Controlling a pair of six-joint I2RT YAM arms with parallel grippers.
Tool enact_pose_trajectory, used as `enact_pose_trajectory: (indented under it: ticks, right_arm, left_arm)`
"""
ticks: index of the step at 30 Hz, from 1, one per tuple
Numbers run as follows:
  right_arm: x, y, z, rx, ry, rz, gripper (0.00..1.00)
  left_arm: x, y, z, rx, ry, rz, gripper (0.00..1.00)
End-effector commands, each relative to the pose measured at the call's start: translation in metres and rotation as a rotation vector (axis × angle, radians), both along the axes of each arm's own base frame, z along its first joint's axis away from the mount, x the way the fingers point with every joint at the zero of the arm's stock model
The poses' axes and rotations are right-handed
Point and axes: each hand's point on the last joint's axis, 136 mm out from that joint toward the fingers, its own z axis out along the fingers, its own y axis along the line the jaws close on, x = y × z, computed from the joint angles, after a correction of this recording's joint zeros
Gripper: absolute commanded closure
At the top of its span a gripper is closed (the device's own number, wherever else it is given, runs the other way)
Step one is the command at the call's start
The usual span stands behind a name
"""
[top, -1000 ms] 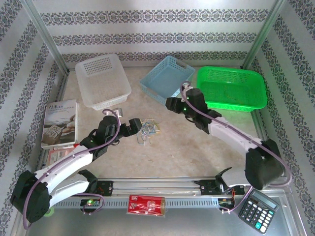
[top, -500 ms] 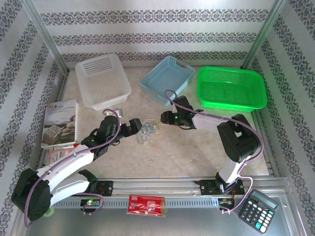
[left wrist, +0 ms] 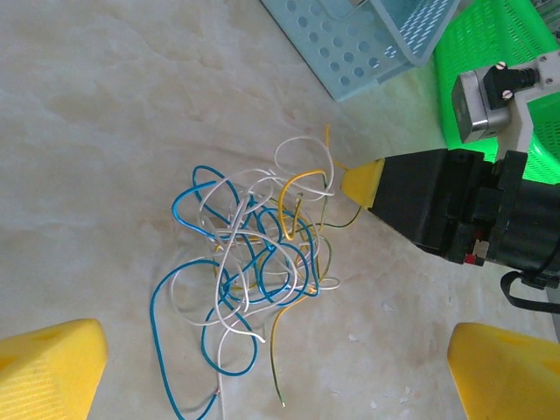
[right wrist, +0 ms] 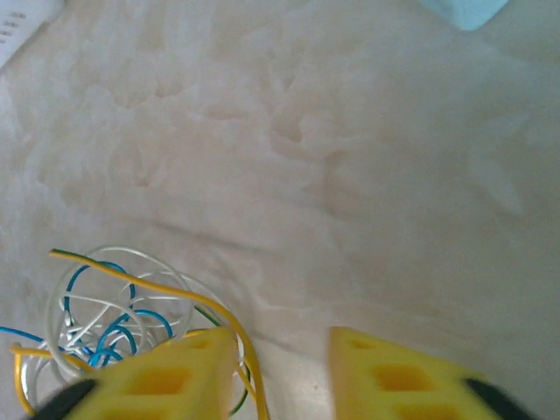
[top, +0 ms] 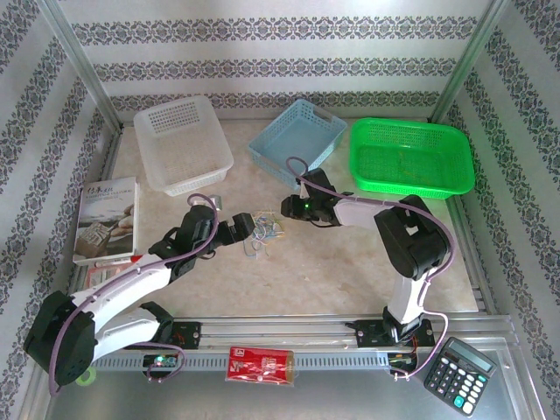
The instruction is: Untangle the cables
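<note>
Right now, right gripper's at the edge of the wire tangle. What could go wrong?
1. The right gripper has one yellow wire beside its finger, and that wire loops through the cables; a pull may drag the whole knot.
2. The left gripper is open near the tangle, pinning nothing, so it could slide toward the blue basket.

White basket [top: 188, 182], blue basket [top: 271, 166], green basket [top: 407, 191] along far side (blue one askew); book [top: 107, 219] left; calculator [top: 460, 374], red packet [top: 260, 363] in front.
</note>
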Motion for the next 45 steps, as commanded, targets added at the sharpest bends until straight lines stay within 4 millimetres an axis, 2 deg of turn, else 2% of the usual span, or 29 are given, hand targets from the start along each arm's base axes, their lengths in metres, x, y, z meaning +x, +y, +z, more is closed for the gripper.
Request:
enact_pose_trajectory:
  ticks: [1, 3, 8, 13, 22, 27, 32, 36, 40, 45]
  right_arm:
    - [0.002, 0.011, 0.020, 0.047, -0.042, 0.029, 0.91]
    - [-0.001, 0.010, 0.029, 0.056, -0.057, 0.033, 1.00]
    - [-0.010, 0.011, 0.057, 0.080, -0.127, 0.044, 1.00]
    - [-0.023, 0.022, 0.085, 0.112, -0.233, 0.078, 1.00]
    - [-0.044, 0.035, 0.114, 0.143, -0.386, 0.126, 1.00]
    - [-0.050, 0.031, 0.115, 0.148, -0.420, 0.129, 1.00]
    - [-0.057, 0.029, 0.111, 0.157, -0.425, 0.147, 1.00]
    - [-0.060, 0.030, 0.110, 0.171, -0.432, 0.161, 1.00]
    - [-0.063, 0.032, 0.110, 0.183, -0.437, 0.175, 1.00]
    - [-0.066, 0.031, 0.107, 0.188, -0.437, 0.180, 1.00]
  left_arm:
    - [0.005, -0.010, 0.017, -0.035, -0.041, -0.021, 0.00]
    - [0.004, -0.009, 0.016, -0.030, -0.040, -0.024, 0.00]
    - [0.003, -0.008, 0.007, -0.008, -0.037, -0.032, 0.00]
    - [0.003, -0.014, 0.007, -0.004, -0.071, -0.078, 0.00]
    - [0.004, -0.026, 0.010, 0.030, -0.165, -0.192, 0.00]
    - [0.010, -0.020, 0.012, -0.008, -0.158, -0.111, 0.00]
    - [0.023, -0.007, 0.039, -0.210, -0.206, 0.057, 0.01]
    - [0.037, -0.009, 0.060, -0.286, -0.225, 0.079, 0.11]
    - [0.054, -0.023, 0.073, -0.324, -0.209, 0.025, 0.24]
    - [0.074, -0.030, 0.066, -0.374, -0.161, 0.015, 0.35]
